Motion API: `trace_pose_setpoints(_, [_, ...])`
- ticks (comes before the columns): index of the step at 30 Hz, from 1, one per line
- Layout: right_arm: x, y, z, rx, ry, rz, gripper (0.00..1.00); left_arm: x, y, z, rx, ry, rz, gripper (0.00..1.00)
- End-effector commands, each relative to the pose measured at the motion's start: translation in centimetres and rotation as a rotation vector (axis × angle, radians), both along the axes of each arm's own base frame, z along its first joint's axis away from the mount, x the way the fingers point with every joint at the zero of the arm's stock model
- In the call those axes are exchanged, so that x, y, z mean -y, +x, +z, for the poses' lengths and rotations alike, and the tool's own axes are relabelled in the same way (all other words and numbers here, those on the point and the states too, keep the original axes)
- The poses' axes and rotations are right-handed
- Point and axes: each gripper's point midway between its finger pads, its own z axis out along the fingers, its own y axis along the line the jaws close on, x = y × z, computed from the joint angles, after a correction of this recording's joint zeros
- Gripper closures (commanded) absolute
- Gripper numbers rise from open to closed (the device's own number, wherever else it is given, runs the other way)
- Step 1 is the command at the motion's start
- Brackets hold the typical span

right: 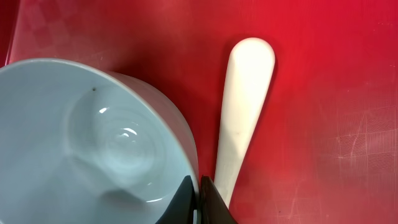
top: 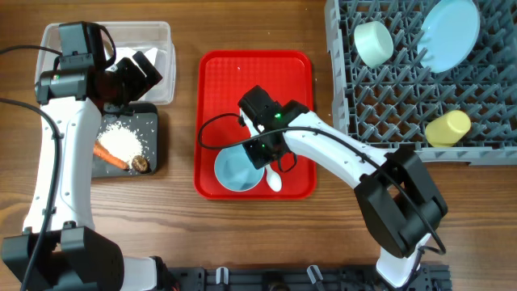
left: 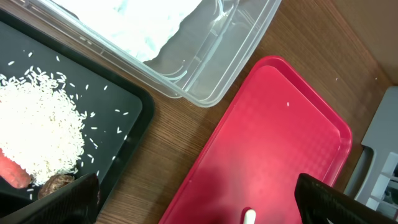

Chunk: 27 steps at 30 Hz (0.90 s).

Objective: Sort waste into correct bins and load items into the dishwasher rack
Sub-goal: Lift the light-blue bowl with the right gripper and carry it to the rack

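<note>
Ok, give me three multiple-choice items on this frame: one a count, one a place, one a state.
1. Items in the rack: A one; B five; C three.
2. The spoon lies: A in the rack; B on the red tray; C on the table.
3. The left jaws are: A open; B shut on the spoon; C shut, empty.

C: a green bowl, a plate and a cup sit in it.
B: it lies on the red surface beside the blue bowl.
A: the fingertips stand far apart in the left wrist view, gripping nothing.
</note>
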Motion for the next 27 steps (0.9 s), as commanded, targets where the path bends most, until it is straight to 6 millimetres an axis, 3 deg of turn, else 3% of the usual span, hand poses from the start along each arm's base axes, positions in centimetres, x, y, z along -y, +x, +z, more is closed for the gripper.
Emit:
trace_pose_setpoints(1, [-0.1,3.3,3.4,0.101,0.04,-0.049,0.96,-0.3,0.3,0.5,0.013,0.001,0.017,0.0])
trace_pose_setpoints(5, [0.6,8.4,12.1,0.286,0.15,-0.121,0.96,-0.3,0.3,0.5,0.013,0.001,0.017,0.0])
trace_pose_setpoints(8, [4.6,12.3,19.7,0.475,0.169,-0.246,0.96,-0.3,0.3,0.5,0.013,0.001,0.017,0.0])
trace_pose_setpoints(10, [7.5,13.6,22.3,0.562,0.137,-0.318,0.96,-0.3,0.3,0.5,0.013,0.001,0.017,0.0])
trace_pose_setpoints(13, [12.3,14.8,24.7,0.666,0.04,-0.437,0.96,-0.3,0.3,0.5,0.013,0.001,0.017,0.0])
trace_pose_setpoints(15, [16.7,15.2,25.9,0.734,-0.07,-0.548,0.96,-0.3,0.3,0.5,0.013,0.001,0.017,0.0])
trace_pose_setpoints(21, [27.4,14.5,28.2,0.874,-0.449,-0.856,0.96,-0.3,0.3,0.5,0.013,0.001,0.017,0.0])
trace_pose_setpoints(23, [29.9,13.8,28.7,0.907,-0.567,-0.916,0.96,-0.3,0.3,0.5,0.013,0.001,0.017,0.0])
trace_pose_setpoints(27, [32.7,13.1,28.6,0.916,-0.707,-0.97,0.96,-0.3,0.3,0.5,0.013,0.001,0.017,0.0])
